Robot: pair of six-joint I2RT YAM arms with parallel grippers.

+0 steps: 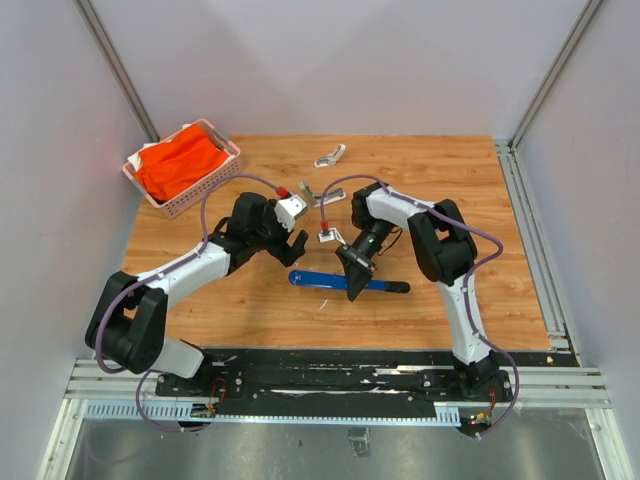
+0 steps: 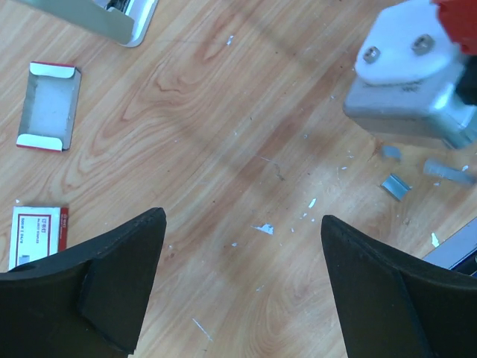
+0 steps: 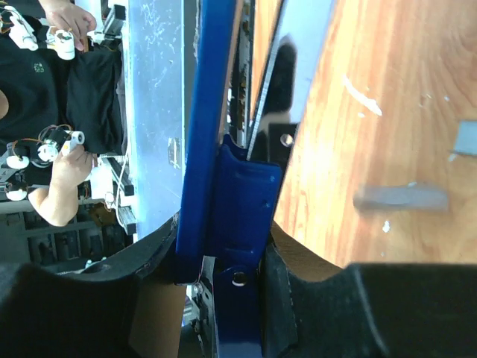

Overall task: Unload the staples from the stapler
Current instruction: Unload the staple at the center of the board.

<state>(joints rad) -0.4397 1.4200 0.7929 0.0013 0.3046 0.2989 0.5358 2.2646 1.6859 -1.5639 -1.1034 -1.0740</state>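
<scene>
I'm gripping the stapler [image 3: 212, 97] with my right claw [image 3: 223, 250], left claw [image 2: 242, 253] released, risking it twisting loose edgewise.

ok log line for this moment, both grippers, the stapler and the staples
left gripper: open, holding nothing | right gripper: shut on stapler | staples: grey strip loose on table
</scene>
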